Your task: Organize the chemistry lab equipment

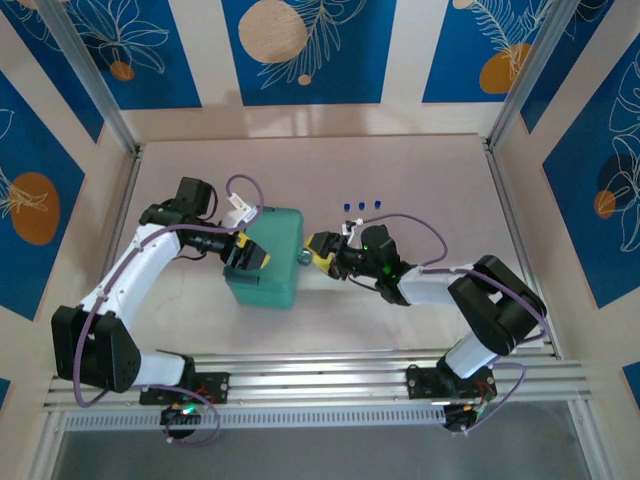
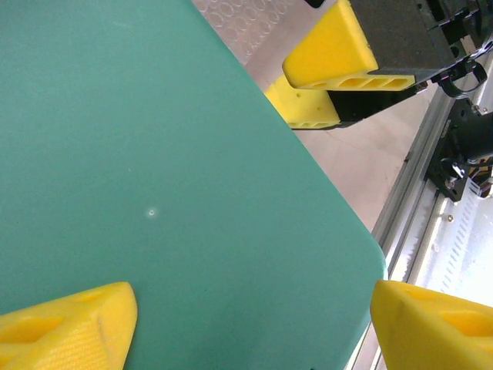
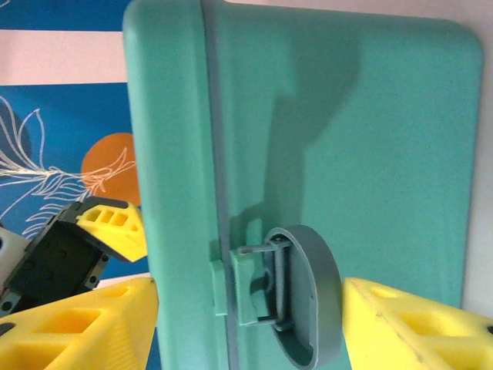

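Closed case (image 1: 268, 258) mid-table, contents hidden.
Top: three small blue items lie to its right. Left wrist: left gripper (image 2: 254, 327), jaws apart, over the lid's corner. Right wrist: right gripper (image 3: 246, 324), jaws apart, flanking the grey latch (image 3: 308, 301).

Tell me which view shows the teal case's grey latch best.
The right wrist view: the grey latch sits close and sharp on the teal case. The top external view gives it as a tiny grey nub; the left wrist view offers the plain lid.
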### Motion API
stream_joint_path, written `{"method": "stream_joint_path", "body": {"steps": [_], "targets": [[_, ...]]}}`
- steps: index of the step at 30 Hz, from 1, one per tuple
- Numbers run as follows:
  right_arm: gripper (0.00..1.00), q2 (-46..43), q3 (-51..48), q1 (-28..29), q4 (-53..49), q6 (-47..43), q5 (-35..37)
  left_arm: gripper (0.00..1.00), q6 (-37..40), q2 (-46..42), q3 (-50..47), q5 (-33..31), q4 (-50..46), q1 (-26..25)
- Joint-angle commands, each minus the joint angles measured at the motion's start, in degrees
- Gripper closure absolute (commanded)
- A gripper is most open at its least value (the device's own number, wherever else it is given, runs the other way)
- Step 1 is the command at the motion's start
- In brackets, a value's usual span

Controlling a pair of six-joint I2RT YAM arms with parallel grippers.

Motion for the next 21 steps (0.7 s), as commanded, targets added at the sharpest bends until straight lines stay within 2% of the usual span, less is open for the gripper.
{"method": "stream_joint_path", "body": {"steps": [1, 11, 21], "targets": [[0.36, 2.36, -0.59, 0.28, 5.3, 1.58, -1.65, 0.19, 0.07, 1.98, -0.97, -1.93, 0.36, -0.82], [0.36, 4.72, 0.75, 0.91, 8.85, 2.25, -2.58, 0.19, -0.11, 3.21, -1.34, -4.68, 0.28, -1.09], [0.36, 0.93, 2.12, 2.06, 4.93, -0.57, -1.63, 0.19, 0.07, 3.83, -1.34, -5.0, -0.15, -1.14]]}}
